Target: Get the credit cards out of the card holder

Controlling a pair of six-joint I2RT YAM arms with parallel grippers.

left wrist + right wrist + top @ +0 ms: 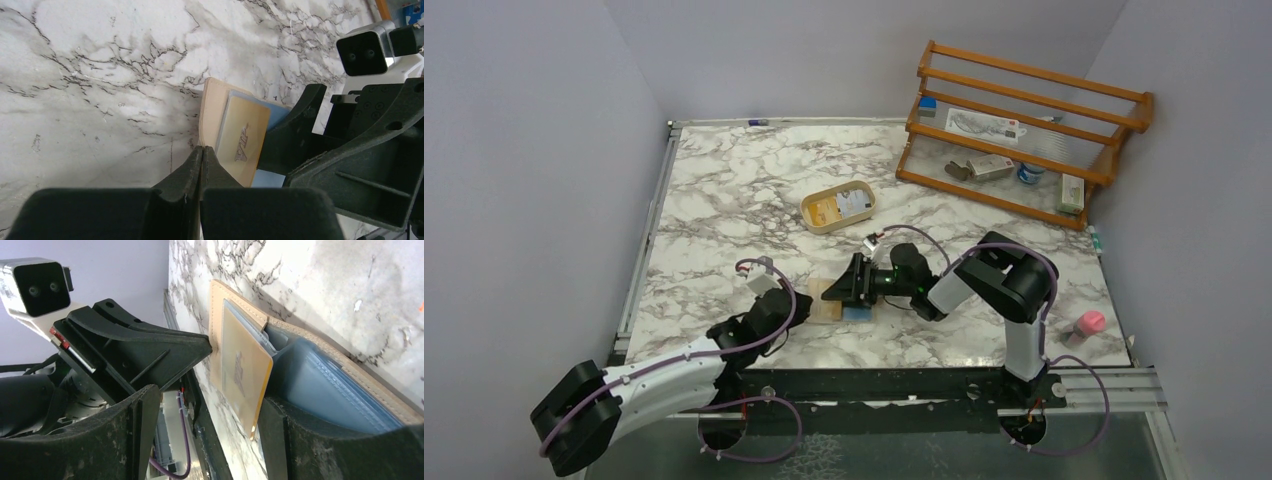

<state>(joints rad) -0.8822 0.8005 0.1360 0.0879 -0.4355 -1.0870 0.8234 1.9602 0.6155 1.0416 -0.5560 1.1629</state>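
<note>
The tan card holder [827, 306] lies open on the marble near the front edge. A gold card marked VIP [245, 380] sticks up out of its pocket. Pale blue credit cards [325, 390] lie in the other half, also seen as credit cards [272, 177] from the left wrist. My right gripper [205, 440] is open around the gold card's free edge, which rests against one finger [280, 445]. My left gripper [202, 150] is shut, its tips touching the card holder's [212, 107] leather edge with nothing visible between them.
An oval beige tray [837, 208] holding cards sits behind the wallet. A wooden rack [1024, 130] with small items stands at the back right. A pink object [1089, 323] lies at the right front. The table's metal rail [904, 385] runs close in front of the grippers.
</note>
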